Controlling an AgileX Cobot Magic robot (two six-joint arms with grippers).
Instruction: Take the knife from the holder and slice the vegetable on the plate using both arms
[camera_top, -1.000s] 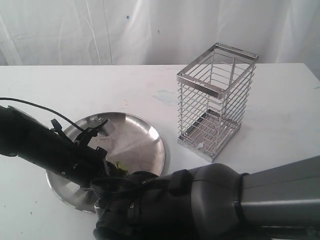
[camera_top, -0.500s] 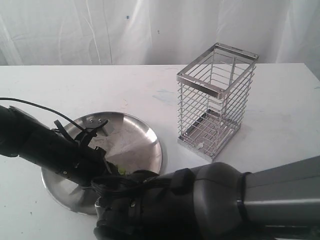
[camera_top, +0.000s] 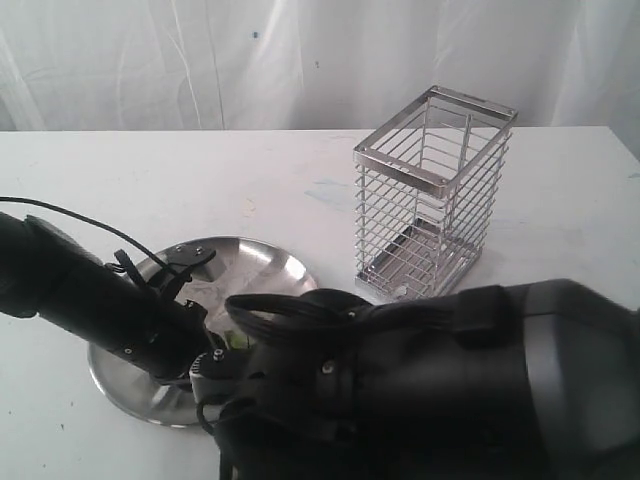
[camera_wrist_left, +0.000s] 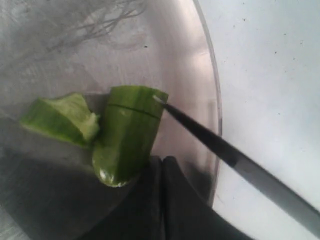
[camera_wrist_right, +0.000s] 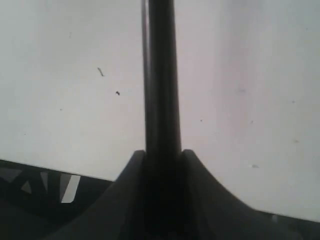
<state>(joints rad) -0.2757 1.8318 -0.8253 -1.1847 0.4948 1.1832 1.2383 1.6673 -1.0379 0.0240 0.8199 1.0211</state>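
The steel plate (camera_top: 262, 266) (camera_wrist_left: 187, 55) lies at the front left of the table. On it lie two green pieces of the vegetable, a longer one (camera_wrist_left: 127, 135) and a short one (camera_wrist_left: 60, 120); only a speck of green (camera_top: 237, 340) shows in the exterior view. My left gripper (camera_wrist_left: 162, 167) is shut, its tips right beside the longer piece's end. The black knife (camera_wrist_left: 225, 150) (camera_wrist_right: 161, 75) rests its tip on that piece's far edge, where a thin cut line runs across. My right gripper (camera_wrist_right: 162, 155) is shut on the knife. The wire holder (camera_top: 432, 200) stands with nothing in it.
My right arm (camera_top: 430, 390) fills the lower foreground of the exterior view and hides the plate's near side. My left arm (camera_top: 90, 295) reaches in over the plate from the left. A white curtain hangs behind the white table (camera_top: 200, 170).
The right arm has swung up and now covers much more of the foreground. The plate and the left arm have shifted slightly to the left.
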